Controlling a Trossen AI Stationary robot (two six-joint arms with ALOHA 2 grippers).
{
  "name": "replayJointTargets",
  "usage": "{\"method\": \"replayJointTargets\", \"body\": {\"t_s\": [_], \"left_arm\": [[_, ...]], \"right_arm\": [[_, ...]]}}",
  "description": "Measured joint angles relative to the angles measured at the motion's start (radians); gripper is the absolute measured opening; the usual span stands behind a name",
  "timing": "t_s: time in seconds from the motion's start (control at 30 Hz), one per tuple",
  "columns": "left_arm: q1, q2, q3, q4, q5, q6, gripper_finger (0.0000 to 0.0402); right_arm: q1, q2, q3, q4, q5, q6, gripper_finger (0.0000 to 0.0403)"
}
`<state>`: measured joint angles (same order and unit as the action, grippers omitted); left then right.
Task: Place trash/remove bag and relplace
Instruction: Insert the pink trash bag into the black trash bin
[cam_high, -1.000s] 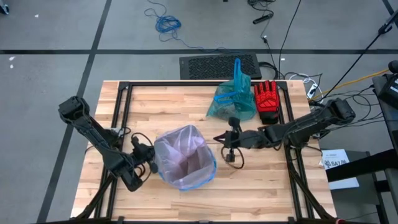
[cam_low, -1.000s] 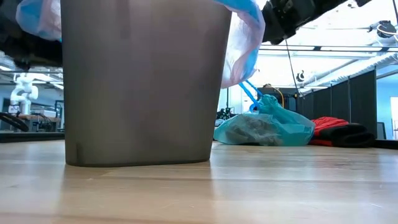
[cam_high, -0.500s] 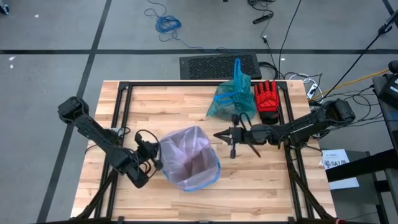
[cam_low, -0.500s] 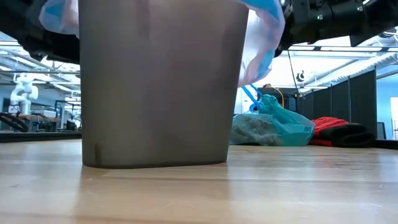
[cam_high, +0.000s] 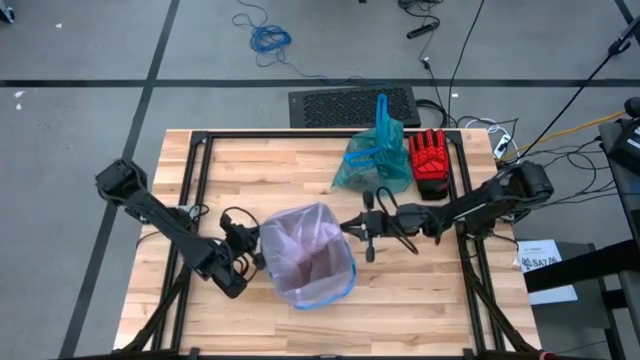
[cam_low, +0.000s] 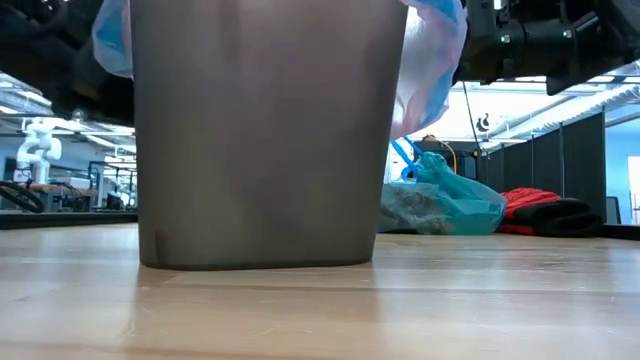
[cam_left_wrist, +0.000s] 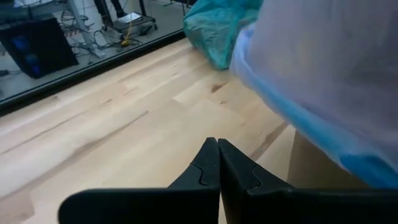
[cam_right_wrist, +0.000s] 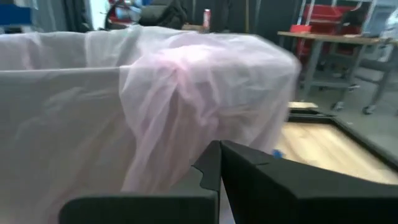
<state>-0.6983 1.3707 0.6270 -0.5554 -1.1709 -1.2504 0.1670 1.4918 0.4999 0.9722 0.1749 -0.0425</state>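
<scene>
Grey bin (cam_low: 258, 140) upright near middle of wooden worktop (cam_high: 420, 290), lined with pale pink bag (cam_high: 300, 250), blue edge folded down over the rim. Seen from above, bin interior dim; contents cannot be made out.

Left gripper (cam_high: 250, 262) low at the bin's left side, just beside the pink liner; jaws pressed together, holding nothing, as seen in left wrist view with fingertips (cam_left_wrist: 216, 163) meeting over bare wood.

Right gripper (cam_high: 358, 226) at the bin's right side, close against the liner; jaws likewise closed, tips (cam_right_wrist: 217, 163) together, pink plastic filling the wrist view beyond them. Cannot tell whether any film is pinched.

Teal-green bag (cam_high: 372, 160) lying on the far side of the worktop, apart from the bin, knotted handles sticking up, dark lumpy contents (cam_low: 420, 210) showing through the plastic. Red glove (cam_high: 430, 162) flat just beside it, toward the right edge.
</scene>
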Motion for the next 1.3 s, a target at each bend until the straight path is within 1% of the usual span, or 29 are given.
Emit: {"method": "replayJointTargets", "body": {"t_s": [0.1, 0.3, 0.4, 0.43, 0.5, 0.57, 0.63, 0.73, 0.8, 0.93, 1.0, 1.1, 1.2, 1.3], "left_arm": [[0.009, 0.056, 0.0, 0.06, 0.0, 0.001, 0.0], [0.01, 0.171, 0.001, 0.208, 0.013, 0.063, 0.0], [-0.023, 0.18, 0.034, 0.181, 0.052, 0.117, 0.0], [-0.04, 0.172, 0.054, 0.146, 0.056, 0.133, 0.0], [-0.071, 0.14, 0.1, 0.024, 0.059, 0.127, 0.0], [-0.102, 0.11, 0.152, -0.123, 0.064, 0.068, 0.0], [-0.13, 0.09, 0.191, -0.247, 0.094, 0.007, 0.0], [-0.173, 0.073, 0.227, -0.337, 0.162, -0.027, 0.0], [-0.199, 0.068, 0.24, -0.365, 0.18, -0.041, 0.0], [-0.236, 0.065, 0.272, -0.451, 0.152, -0.076, 0.0], [-0.247, 0.065, 0.283, -0.498, 0.111, -0.101, 0.0], [-0.252, 0.065, 0.286, -0.5, 0.02, -0.132, 0.0], [-0.251, 0.065, 0.283, -0.482, -0.026, -0.134, 0.0], [-0.251, 0.065, 0.272, -0.431, -0.067, -0.121, 0.0]], "right_arm": [[0.007, 0.034, 0.0, 0.032, -0.023, 0.029, 0.0], [0.037, 0.058, 0.0, 0.011, -0.017, 0.068, 0.0], [0.064, 0.058, 0.0, 0.008, -0.003, 0.071, 0.0], [0.074, 0.058, 0.0, 0.008, 0.016, 0.064, 0.0], [0.086, 0.058, 0.0, 0.007, 0.051, 0.046, 0.0], [0.089, 0.058, 0.0, -0.004, 0.062, 0.042, 0.0], [0.089, 0.058, 0.0, -0.009, 0.063, 0.046, 0.0], [0.089, 0.058, 0.0, -0.006, 0.064, 0.049, 0.0], [0.089, 0.058, 0.0, -0.005, 0.064, 0.049, 0.0], [0.089, 0.058, 0.0, -0.005, 0.065, 0.049, 0.0], [0.089, 0.058, 0.0, -0.006, 0.065, 0.049, 0.0], [0.088, 0.058, 0.0, -0.006, 0.066, 0.049, 0.0], [0.088, 0.058, 0.0, -0.004, 0.066, 0.049, 0.0], [0.088, 0.058, 0.0, 0.013, 0.065, 0.049, 0.0]]}}
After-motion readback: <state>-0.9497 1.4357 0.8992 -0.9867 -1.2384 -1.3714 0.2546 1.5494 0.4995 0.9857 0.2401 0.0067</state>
